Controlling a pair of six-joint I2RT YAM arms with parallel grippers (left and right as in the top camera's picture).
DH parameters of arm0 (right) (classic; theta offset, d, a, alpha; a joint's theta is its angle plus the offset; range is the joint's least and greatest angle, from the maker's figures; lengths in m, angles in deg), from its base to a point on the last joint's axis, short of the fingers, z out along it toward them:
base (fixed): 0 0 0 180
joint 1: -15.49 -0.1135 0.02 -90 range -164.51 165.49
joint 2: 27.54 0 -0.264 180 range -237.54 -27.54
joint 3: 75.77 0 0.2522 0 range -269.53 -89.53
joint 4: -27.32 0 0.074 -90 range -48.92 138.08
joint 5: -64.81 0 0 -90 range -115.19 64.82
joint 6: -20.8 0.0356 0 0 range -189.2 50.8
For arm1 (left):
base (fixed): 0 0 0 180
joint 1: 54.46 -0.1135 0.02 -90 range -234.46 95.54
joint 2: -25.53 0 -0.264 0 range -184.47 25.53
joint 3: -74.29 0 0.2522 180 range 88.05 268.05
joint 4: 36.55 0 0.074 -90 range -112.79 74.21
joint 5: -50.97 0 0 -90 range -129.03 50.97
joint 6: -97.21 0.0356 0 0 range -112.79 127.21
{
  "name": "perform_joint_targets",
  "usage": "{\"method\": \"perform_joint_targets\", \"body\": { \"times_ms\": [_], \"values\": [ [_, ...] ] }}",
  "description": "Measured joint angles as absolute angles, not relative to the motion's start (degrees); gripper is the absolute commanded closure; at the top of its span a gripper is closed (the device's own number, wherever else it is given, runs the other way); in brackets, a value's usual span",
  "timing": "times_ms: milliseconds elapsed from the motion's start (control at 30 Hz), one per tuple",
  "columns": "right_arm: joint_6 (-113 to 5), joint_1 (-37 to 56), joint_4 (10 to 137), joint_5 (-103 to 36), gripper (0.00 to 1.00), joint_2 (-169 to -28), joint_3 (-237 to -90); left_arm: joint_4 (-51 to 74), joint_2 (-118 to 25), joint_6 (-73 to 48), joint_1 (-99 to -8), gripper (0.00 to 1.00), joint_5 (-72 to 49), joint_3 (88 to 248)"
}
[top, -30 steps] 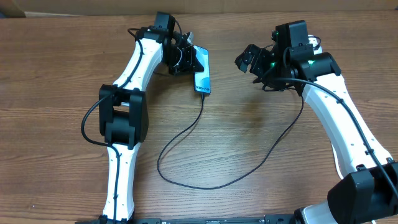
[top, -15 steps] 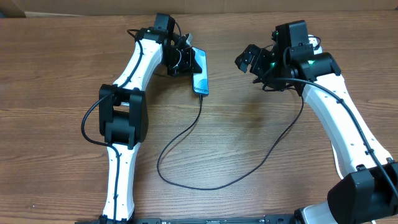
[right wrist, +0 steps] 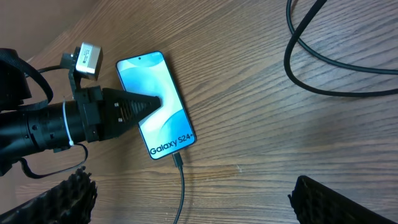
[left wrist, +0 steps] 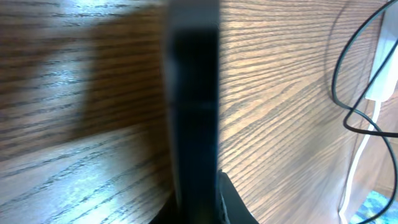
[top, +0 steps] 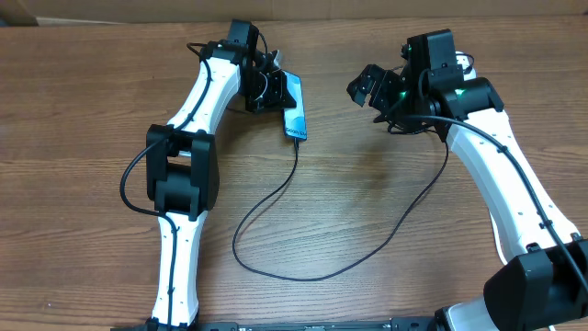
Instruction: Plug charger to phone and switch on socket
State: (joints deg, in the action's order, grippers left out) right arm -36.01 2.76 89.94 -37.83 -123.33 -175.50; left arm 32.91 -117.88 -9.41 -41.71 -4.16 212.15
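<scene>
The phone [top: 294,110] has a light blue screen with "Galaxy S24+" at its near short edge and is held tilted over the table's back centre. It also shows in the right wrist view [right wrist: 163,115]. My left gripper [top: 274,92] is shut on its left long edge, and one finger lies over the screen [right wrist: 138,104]. In the left wrist view the phone [left wrist: 194,106] is a dark bar seen edge-on between the jaws. The charger's black tip [right wrist: 178,160] sits in the phone's port. Its cable [top: 276,207] loops forward and runs right. My right gripper [top: 367,90] is open and empty, to the right of the phone.
A white oblong body [left wrist: 387,59] trailing a white cord [left wrist: 359,155], likely the socket, shows at the right edge of the left wrist view. It is partly hidden in the overhead view. Black cable loops [right wrist: 323,68] lie on the wood near the right arm.
My left gripper has drawn the phone slightly left and towards me, the cable tip moving with it. The right arm has not moved.
</scene>
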Motion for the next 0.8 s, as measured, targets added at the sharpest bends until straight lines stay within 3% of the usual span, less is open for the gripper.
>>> {"method": "perform_joint_targets", "body": {
  "times_ms": [800],
  "values": [
    [-36.0,2.8,89.9,-37.8,0.00,-123.3,-175.5,32.9,-117.9,-9.4,-41.7,0.89,-8.9,212.1]
  ]
}}
